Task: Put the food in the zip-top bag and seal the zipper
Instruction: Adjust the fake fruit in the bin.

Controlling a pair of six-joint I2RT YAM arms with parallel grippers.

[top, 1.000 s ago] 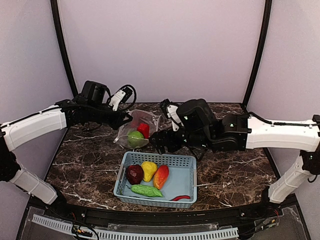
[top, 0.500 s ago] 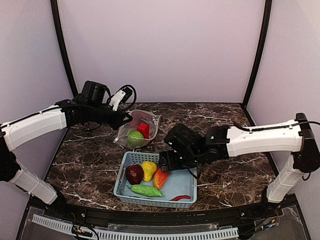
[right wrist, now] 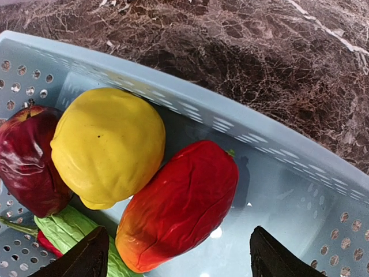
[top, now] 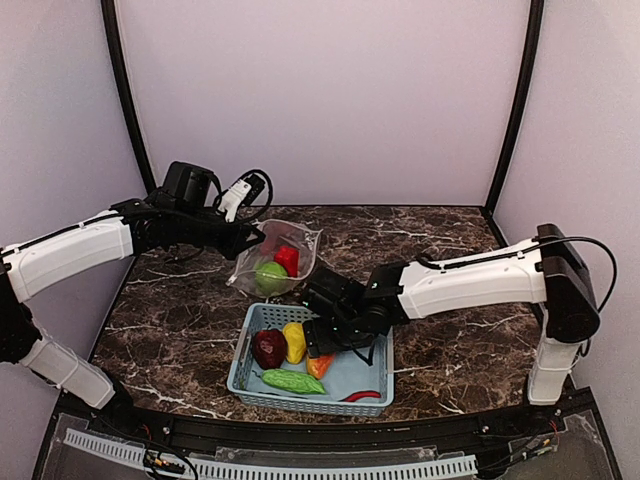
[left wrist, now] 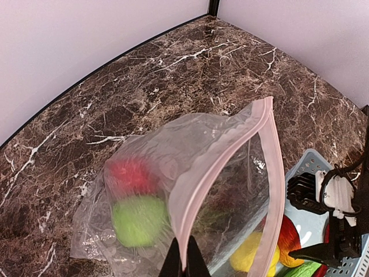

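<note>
Zip-top bag holds two food pieces; basket holds five.

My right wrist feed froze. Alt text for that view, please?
The open right gripper hangs over an orange-red pepper in the light blue basket, a dark fingertip either side of its near end. A yellow pepper lies left of it, then a dark red piece, with a green cucumber at the lower left.

Dark brown, white-veined marble table. Directly on it: one light blue perforated basket near the front edge, and one clear zip-top bag, base resting just behind the basket's left rear corner.
</note>
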